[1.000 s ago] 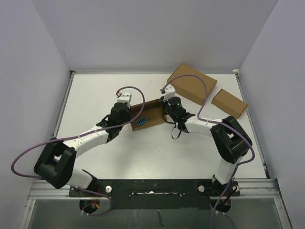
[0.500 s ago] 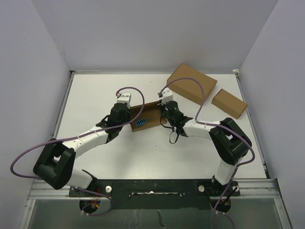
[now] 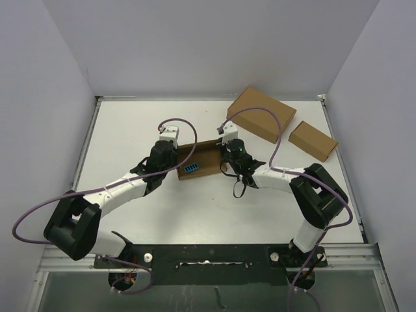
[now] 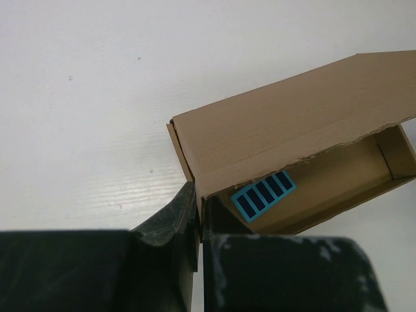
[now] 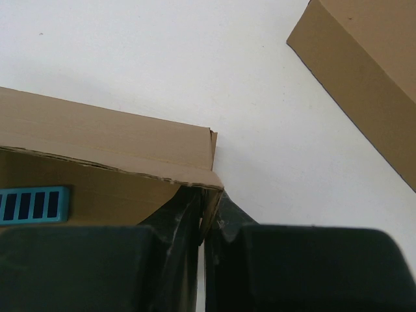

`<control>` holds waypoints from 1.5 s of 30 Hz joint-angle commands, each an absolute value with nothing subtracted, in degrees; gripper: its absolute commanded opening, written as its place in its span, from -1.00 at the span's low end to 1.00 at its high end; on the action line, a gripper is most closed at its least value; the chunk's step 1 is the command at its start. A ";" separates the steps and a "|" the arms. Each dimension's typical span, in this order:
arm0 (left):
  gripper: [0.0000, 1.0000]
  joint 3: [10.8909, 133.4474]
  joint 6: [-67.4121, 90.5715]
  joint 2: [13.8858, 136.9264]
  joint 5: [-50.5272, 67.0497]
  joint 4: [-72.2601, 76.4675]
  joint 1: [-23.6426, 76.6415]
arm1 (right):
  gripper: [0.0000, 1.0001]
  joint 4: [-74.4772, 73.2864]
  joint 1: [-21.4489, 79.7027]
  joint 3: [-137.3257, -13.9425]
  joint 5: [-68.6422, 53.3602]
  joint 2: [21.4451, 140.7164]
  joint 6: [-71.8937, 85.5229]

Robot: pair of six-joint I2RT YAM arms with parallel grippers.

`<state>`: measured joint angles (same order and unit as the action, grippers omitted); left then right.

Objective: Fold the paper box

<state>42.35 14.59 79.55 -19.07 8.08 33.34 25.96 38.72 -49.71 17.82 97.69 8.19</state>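
Top external view is showing the paper box [image 3: 200,158] sitting just above the middle of the frame on the white table [image 3: 127,130], stretching slantwise between the two arms. It is looking like a shallow brown cardboard tray, with its lid [image 4: 286,123] standing half raised and leaning over the open inside. The lid's free edge is running rough and wavy, and a crease is crossing the lid lengthwise. A blue label [image 4: 263,195] with dark bars is showing inside, under the lid.

At the lower middle of the left wrist view, the left gripper [image 4: 197,211] is pinching the box's end wall at the near corner, one finger lying outside the cardboard and the other inside, with the jaws pressing tight on the thin wall. At the lower middle of the right wrist view, the right gripper [image 5: 207,211] is clamping the opposite end wall in the same way, right under the lid's corner.

Toward the upper right of the top external frame, a big box [image 3: 261,114] is lying closed near the paper box's right end, and a small box [image 3: 312,141] is lying farther right.
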 commanded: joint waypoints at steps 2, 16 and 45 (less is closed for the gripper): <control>-1.00 44.00 15.37 75.76 -14.28 12.11 35.00 | -1.00 21.03 41.18 -51.20 12.51 97.68 7.71; -1.00 46.50 16.43 76.77 -15.82 8.25 33.48 | -0.33 18.13 34.40 -53.36 -6.58 95.57 -4.17; -1.00 49.34 19.32 78.82 -16.01 3.85 32.61 | 0.30 11.12 13.71 -49.36 -45.90 84.61 -14.88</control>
